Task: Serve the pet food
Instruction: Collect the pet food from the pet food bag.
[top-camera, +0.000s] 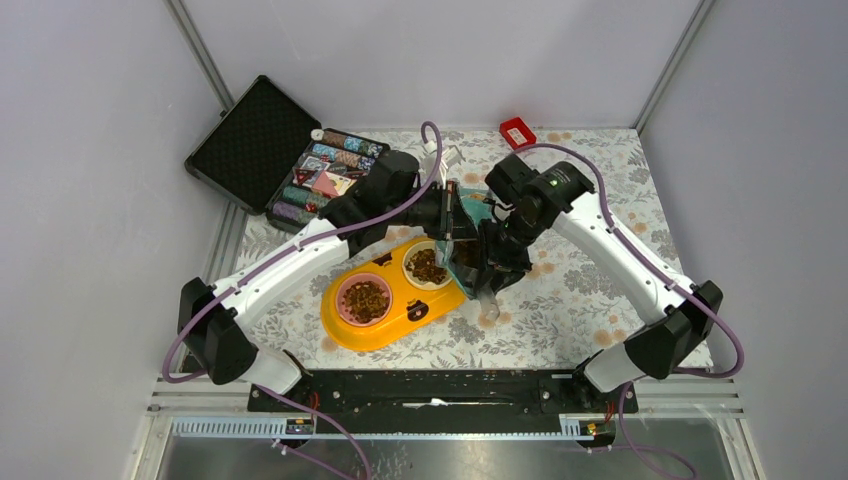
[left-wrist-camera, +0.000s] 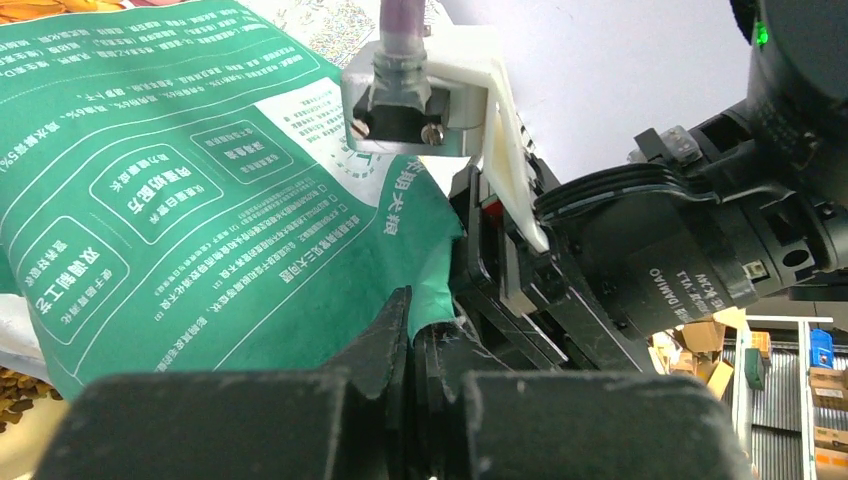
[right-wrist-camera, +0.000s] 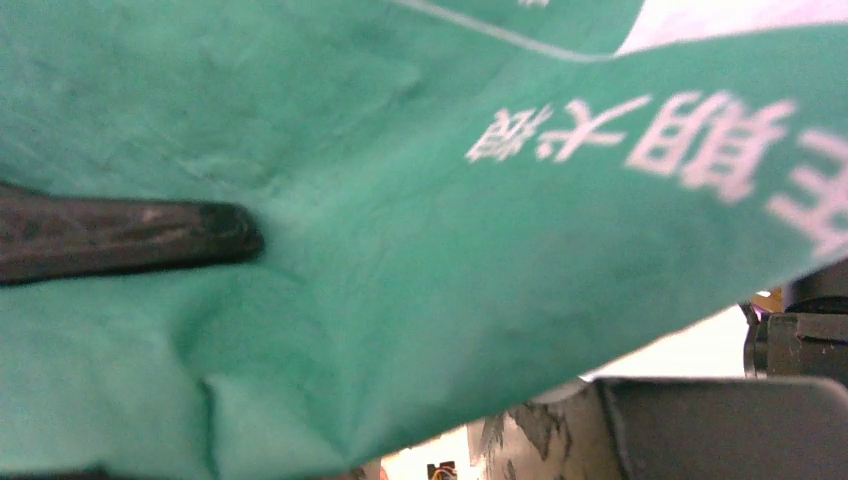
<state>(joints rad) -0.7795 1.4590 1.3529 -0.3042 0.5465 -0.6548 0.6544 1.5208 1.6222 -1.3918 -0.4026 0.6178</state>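
Teal pouch (top-camera: 470, 205) tips over the white bowl (top-camera: 409, 277) so kibble (top-camera: 428, 266) lands inside; your left gripper (left-wrist-camera: 412, 345) and right gripper (top-camera: 490, 252) both clamp it for control.

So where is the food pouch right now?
The pouch is mid-table in the top view, held between the left gripper and right gripper, beside the white bowl of the yellow feeder.

A 2-bowl feeder (top-camera: 370, 335) is set mid-frame on the bench (top-camera: 580, 300), pet food (top-camera: 366, 298) in both bowls, a pouch (top-camera: 472, 210) held over the right one; a case (top-camera: 270, 150) is placed upper left.
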